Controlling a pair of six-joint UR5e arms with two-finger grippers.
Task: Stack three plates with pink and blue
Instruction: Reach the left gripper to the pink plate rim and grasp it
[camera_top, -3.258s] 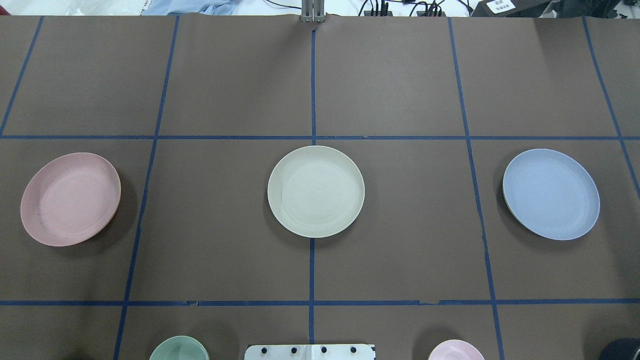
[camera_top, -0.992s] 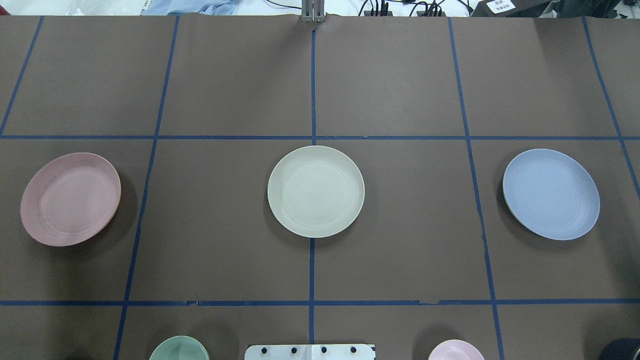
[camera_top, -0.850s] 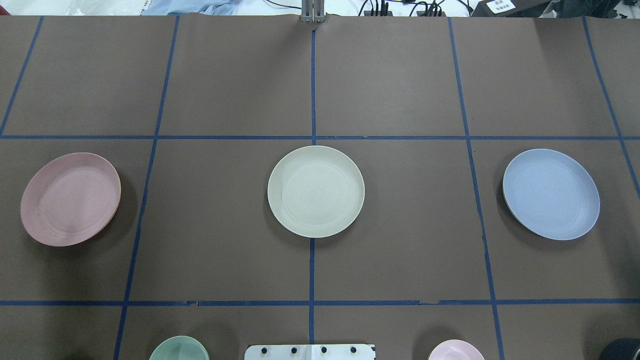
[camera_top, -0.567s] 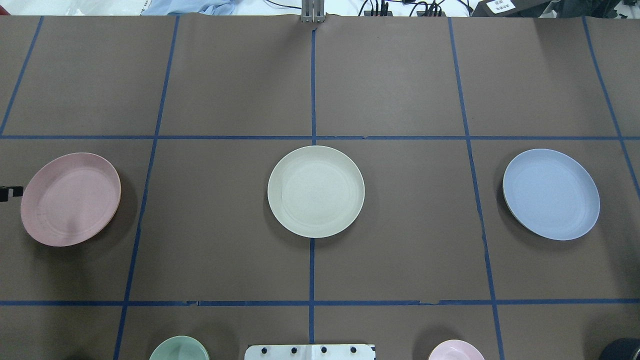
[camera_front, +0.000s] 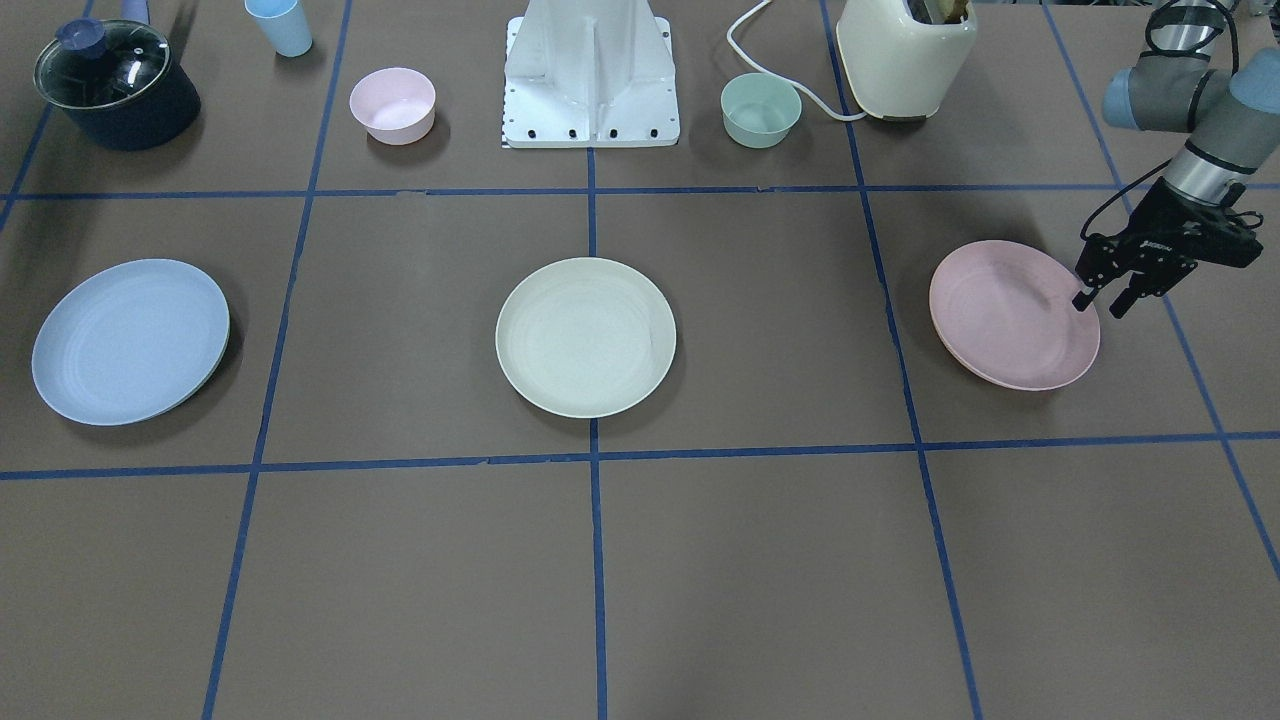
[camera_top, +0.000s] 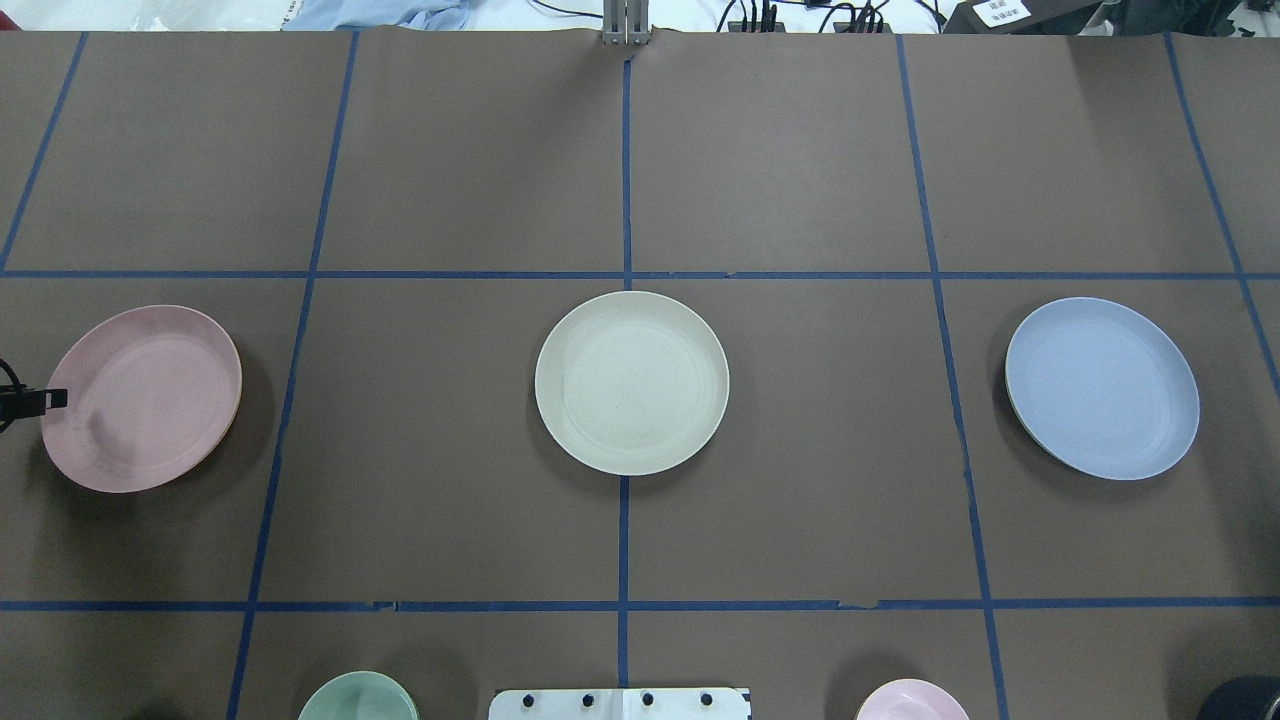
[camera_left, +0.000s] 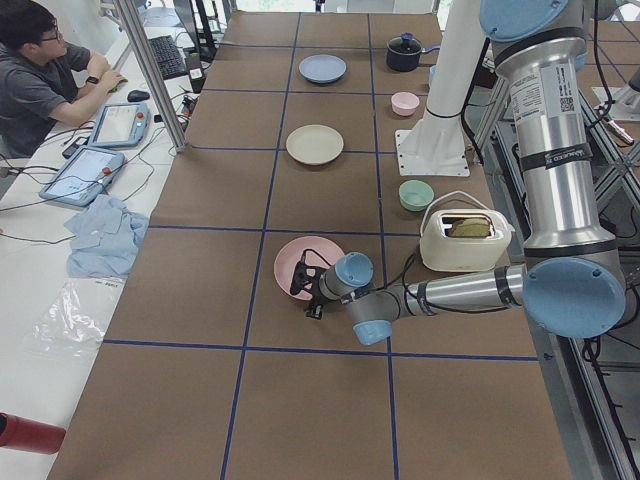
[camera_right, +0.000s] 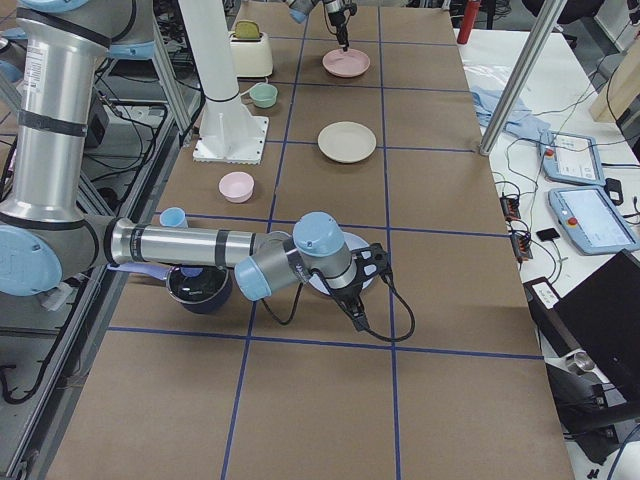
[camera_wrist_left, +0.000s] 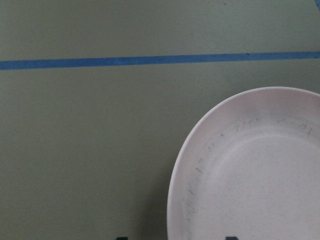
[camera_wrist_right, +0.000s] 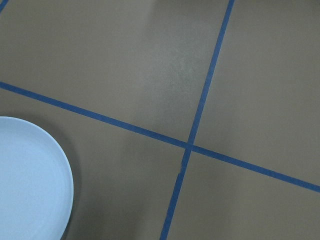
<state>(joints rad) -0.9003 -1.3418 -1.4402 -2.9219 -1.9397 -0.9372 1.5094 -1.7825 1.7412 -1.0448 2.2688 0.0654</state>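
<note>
Pink plate (camera_front: 1012, 315) lying just inboard of left gripper (camera_front: 1100, 300); jaws parted, straddling its outer rim. Right gripper (camera_right: 370, 265) hanging by blue plate (camera_front: 130, 340); jaws: open.

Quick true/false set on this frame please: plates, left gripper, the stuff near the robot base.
1. The round matte cream plate lies between the pale pink plate and the light blue plate. True.
2. The light blue plate is stacked on the cream plate. False: all three plates lie apart in a row.
3. The left gripper is shut on the pale pink plate. False: it is open, at that plate's outer rim.
4. The dark pot has its glass lid on. True.
5. The cream toaster stands next to the dark pot. False: it is at the other end of the table, near the mint bowl.
</note>
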